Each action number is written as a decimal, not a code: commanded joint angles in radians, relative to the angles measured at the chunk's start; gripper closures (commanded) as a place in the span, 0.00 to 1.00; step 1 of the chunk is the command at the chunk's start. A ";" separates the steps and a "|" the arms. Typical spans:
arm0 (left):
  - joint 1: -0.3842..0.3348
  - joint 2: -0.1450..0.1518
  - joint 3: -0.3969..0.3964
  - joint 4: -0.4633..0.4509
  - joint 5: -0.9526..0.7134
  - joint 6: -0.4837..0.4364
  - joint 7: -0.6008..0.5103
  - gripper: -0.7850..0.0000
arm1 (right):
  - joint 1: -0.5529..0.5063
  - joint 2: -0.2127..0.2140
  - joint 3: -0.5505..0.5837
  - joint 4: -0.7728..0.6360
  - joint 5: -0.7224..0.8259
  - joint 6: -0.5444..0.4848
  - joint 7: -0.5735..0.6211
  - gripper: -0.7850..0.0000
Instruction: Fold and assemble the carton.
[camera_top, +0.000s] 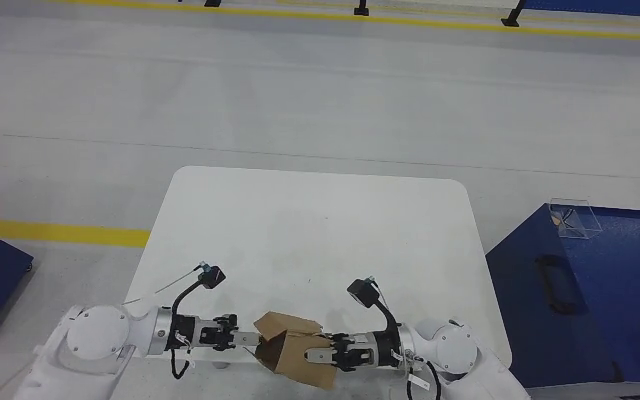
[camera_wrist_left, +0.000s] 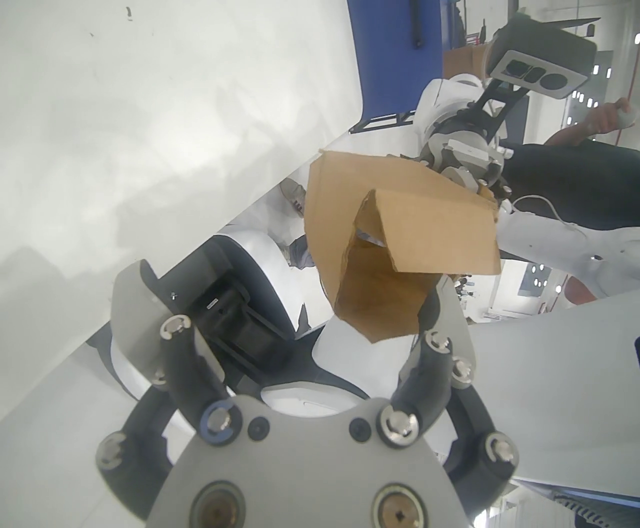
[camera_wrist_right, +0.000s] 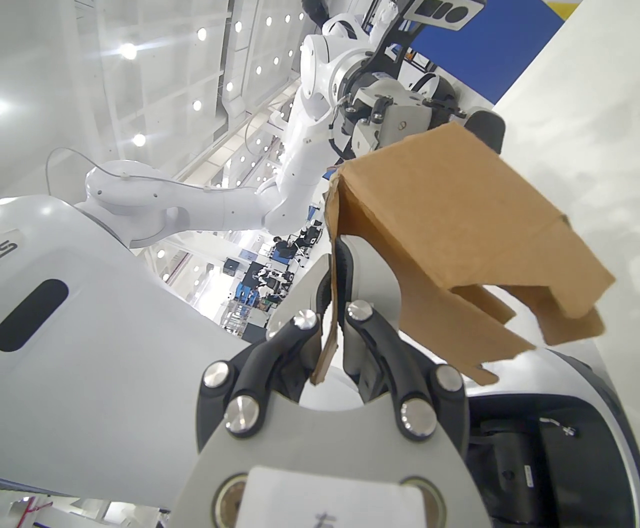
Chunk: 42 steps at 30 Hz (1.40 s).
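Over the white table's (camera_top: 300, 220) near edge, both arms lie level, pointing inward: right gripper (camera_wrist_right: 334, 295) pinches 1 flap of the carton (camera_top: 290, 350); left gripper (camera_wrist_left: 290, 290) stands wide open, gripping nothing, at its opposite end.

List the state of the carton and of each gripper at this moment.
carton: partly formed into an open sleeve, end flaps loose and unfolded, held by one edge at the near side of the table.
right gripper: shut on the carton, with a cardboard edge pinched between its fingers.
left gripper: open, fingers wide apart, one finger next to a carton flap; cannot tell if it touches.
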 joint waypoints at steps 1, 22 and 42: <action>-0.006 0.001 0.019 -0.009 0.032 0.016 -0.001 0.00 | 0.008 0.000 -0.006 0.009 0.023 0.001 0.011 1.00; -0.019 0.011 0.047 -0.030 -0.015 0.047 0.042 0.00 | 0.042 0.000 -0.055 0.054 0.069 0.003 0.036 1.00; -0.050 0.012 0.147 -0.023 0.034 0.067 0.083 0.06 | 0.048 0.007 -0.021 0.041 0.130 -0.134 0.022 1.00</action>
